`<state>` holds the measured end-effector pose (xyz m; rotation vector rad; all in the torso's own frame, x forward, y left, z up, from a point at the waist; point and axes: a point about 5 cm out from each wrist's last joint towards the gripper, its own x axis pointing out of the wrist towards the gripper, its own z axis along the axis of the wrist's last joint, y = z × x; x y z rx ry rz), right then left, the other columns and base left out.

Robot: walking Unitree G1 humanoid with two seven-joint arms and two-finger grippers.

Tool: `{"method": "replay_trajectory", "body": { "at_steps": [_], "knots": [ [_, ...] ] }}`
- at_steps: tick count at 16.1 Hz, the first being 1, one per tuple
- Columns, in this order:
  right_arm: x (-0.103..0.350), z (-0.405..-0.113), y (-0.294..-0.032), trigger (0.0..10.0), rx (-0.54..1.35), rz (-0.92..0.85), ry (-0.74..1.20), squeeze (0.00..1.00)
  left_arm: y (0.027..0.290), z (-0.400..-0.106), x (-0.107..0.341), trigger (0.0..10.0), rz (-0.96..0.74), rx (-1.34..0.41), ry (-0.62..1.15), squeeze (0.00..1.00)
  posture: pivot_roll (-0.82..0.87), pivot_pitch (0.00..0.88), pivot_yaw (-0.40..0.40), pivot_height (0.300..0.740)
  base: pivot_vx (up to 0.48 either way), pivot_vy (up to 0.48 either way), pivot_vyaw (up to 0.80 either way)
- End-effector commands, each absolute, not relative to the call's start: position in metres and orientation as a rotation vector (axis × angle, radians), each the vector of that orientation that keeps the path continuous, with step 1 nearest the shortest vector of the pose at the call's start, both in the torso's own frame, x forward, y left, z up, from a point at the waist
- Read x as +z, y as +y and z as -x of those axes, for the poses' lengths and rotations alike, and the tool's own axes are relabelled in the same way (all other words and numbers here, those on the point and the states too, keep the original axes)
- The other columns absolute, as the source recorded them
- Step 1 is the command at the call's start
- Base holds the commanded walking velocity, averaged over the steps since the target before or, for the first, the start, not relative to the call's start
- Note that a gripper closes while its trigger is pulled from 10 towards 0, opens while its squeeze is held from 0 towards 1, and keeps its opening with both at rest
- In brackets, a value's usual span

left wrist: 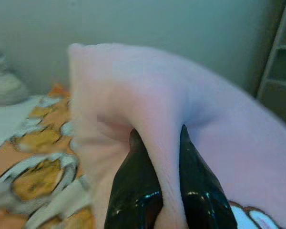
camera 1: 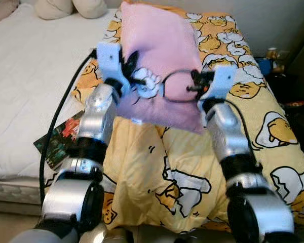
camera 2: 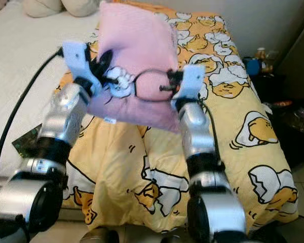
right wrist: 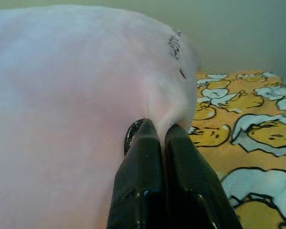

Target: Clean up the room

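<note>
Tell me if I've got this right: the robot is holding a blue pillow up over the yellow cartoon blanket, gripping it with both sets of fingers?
Not quite: the pillow is pink, not blue, as the left eye view shows. The rest holds: the left gripper and right gripper both pinch it above the yellow cartoon blanket.

I see a pink pillow [camera 1: 159, 48] of soft, matt, fleecy-looking cloth, pinched by glossy black plastic fingers [left wrist: 136, 191]. The yellow blanket [camera 1: 192, 162] is smooth printed cloth; my arms [camera 1: 96, 116] are brushed silver, probably metal, though blurred. The mattress [camera 1: 25, 76] looks quilted.
</note>
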<state>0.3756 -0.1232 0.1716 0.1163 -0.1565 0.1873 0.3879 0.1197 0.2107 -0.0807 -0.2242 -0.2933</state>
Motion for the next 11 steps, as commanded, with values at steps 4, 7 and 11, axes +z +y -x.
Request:
{"method": "replay_trajectory", "body": {
  "at_steps": [4,7,11],
  "knots": [
    [0.158,-0.369,-0.135,10.0,0.126,-0.090,-0.153,0.00,0.119,-0.377,0.208,10.0,0.011,-0.197,-0.295,0.00,0.02,0.000,0.003,0.740,0.000,0.454,0.28],
    [0.162,-0.369,-0.132,10.0,0.127,-0.071,-0.178,0.00,0.115,-0.377,0.223,10.0,-0.042,-0.240,-0.367,0.00,0.02,0.000,0.006,0.740,0.000,0.471,0.18],
    [0.165,-0.363,-0.127,10.0,0.127,-0.045,-0.218,0.00,0.120,-0.381,0.234,10.0,-0.077,-0.205,-0.401,0.00,0.00,0.000,0.020,0.740,0.000,0.480,0.00]
  ]
}}
